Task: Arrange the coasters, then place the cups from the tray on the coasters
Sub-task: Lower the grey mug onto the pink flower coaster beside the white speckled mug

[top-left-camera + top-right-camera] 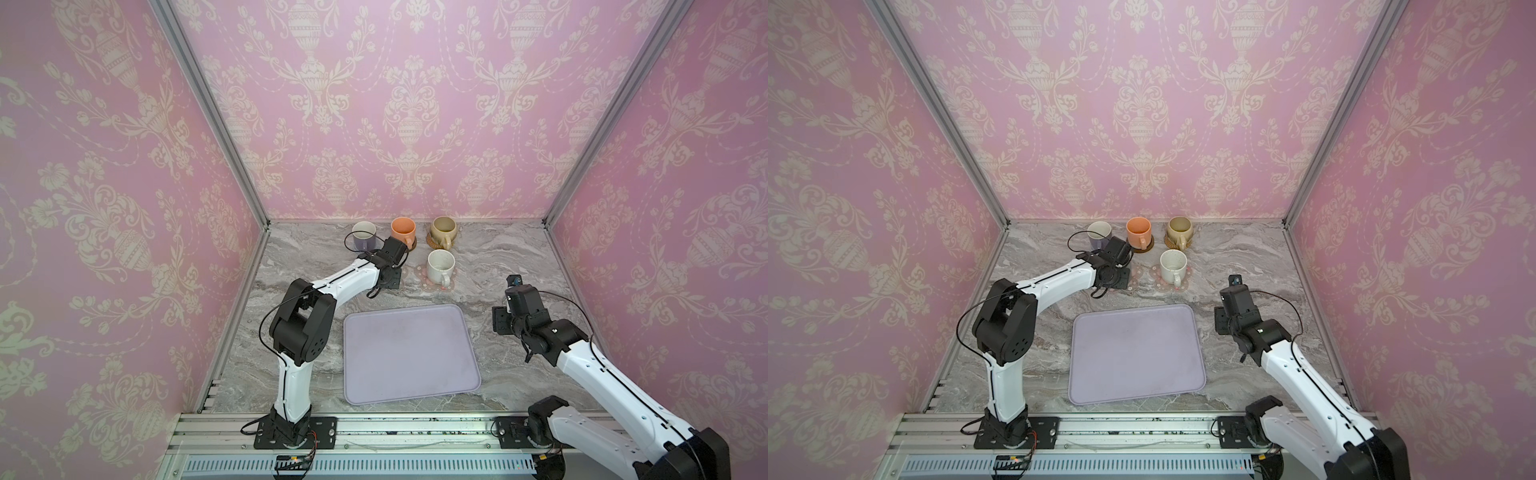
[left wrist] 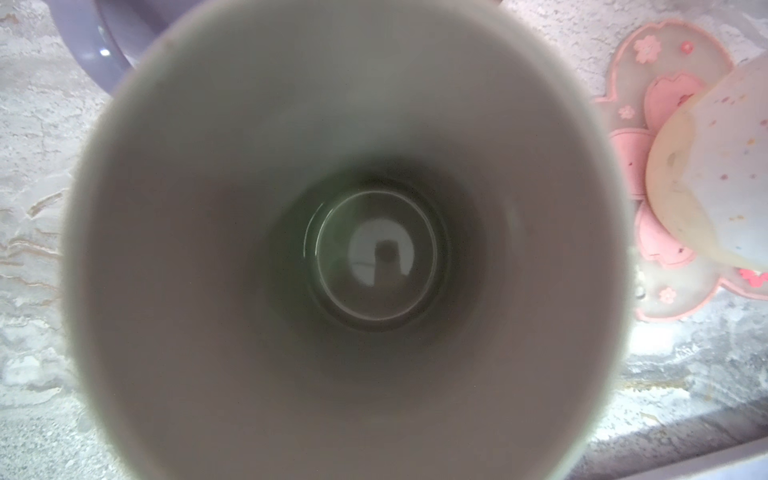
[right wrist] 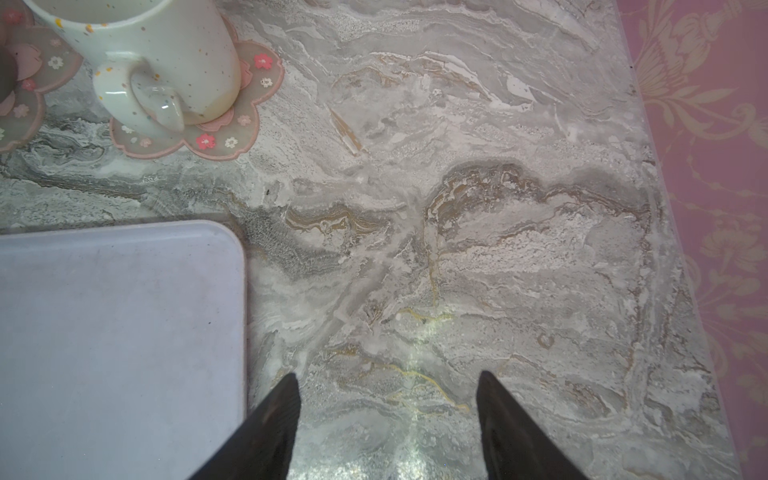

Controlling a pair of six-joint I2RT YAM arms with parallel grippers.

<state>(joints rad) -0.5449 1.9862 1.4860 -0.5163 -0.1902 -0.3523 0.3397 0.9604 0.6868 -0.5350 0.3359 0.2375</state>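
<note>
L gripper (image 1: pixel 390 279) over dark grey cup (image 2: pixel 374 249), 11 o'clock of tray (image 1: pixel 411 353); jaws hidden, can't tell grip. R gripper (image 3: pixel 388 374) apart, empty, 3 o'clock. Risk: lift-off snags rim, tips cup into white speckled cup (image 2: pixel 727 166) just beside; seating on pink coaster (image 3: pixel 50 68) unseen.

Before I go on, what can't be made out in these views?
- Left jaws: covered by the left wrist in both top views. The left wrist view shows mostly a cup from inside.
- Whether that cup sits on the second flower coaster: the wrist hides it from above.
- Coaster under the lavender cup: too small to tell in both top views.
</note>
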